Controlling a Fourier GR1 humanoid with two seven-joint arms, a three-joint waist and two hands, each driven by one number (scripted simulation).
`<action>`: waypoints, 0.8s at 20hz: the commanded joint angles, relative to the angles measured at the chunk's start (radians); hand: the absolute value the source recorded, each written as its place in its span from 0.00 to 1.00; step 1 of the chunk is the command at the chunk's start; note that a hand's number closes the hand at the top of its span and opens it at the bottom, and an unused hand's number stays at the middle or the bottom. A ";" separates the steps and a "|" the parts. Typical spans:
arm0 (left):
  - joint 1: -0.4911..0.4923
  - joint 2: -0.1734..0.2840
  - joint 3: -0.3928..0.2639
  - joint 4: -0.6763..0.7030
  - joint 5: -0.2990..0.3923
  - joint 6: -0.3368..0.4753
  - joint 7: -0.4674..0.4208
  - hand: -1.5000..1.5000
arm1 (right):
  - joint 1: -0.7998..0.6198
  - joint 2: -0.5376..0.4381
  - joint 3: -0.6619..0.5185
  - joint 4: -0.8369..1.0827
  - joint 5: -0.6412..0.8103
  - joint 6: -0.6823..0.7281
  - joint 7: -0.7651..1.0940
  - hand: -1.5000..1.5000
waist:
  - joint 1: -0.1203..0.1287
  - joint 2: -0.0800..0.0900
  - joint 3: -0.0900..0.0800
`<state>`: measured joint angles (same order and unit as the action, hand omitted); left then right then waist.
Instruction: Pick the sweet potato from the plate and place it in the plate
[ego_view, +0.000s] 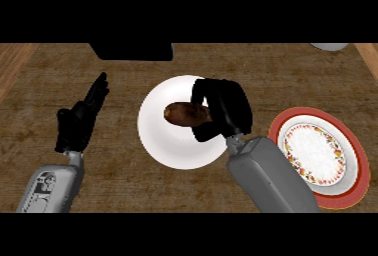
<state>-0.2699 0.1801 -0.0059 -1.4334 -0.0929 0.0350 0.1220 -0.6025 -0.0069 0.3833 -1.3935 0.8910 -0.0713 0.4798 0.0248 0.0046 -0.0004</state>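
- at the middle of your counter (295, 75) sits a plain white plate (159, 135), and the sweet potato (183, 113) is over it, near its middle.
- your right hand (221, 107) is over that plate, fingers curled around the right end of the sweet potato; the brown left end sticks out past the black fingers.
- whether the sweet potato is lifted or resting on the white surface, you cannot tell from this view.
- just beside your right forearm (269, 175), on the right, lies a second plate (325, 157) with a red rim and a flowered band; the forearm overlaps its left edge.
- your left hand (81, 117) rests at the left of the view, apart from the white plate, fingers straight and holding nothing.
- near the top edge you have a black object (133, 50) just above the white plate, and a pale round thing (330, 46) at the top right corner, mostly cut off.
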 joint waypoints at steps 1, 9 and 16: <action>-0.022 0.013 0.016 0.004 0.011 -0.019 0.012 0.50 | -0.141 0.007 0.078 0.226 0.016 -0.065 0.067 1.00 | 0.004 0.001 0.000; -0.054 0.016 0.031 0.035 0.020 -0.036 -0.001 0.50 | -0.206 0.007 0.148 0.504 -0.304 -0.241 0.064 0.00 | 0.023 0.007 0.001; -0.048 -0.033 -0.013 0.043 -0.021 -0.006 -0.012 0.50 | -0.265 0.007 0.250 0.641 -0.542 -0.445 -0.080 0.00 | 0.043 0.012 0.002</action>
<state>-0.2963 0.1660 -0.0051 -1.4024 -0.1007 0.0179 0.0990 -0.8366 -0.0002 0.6073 -0.8005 0.4752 -0.4304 0.4675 0.0575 0.0135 0.0006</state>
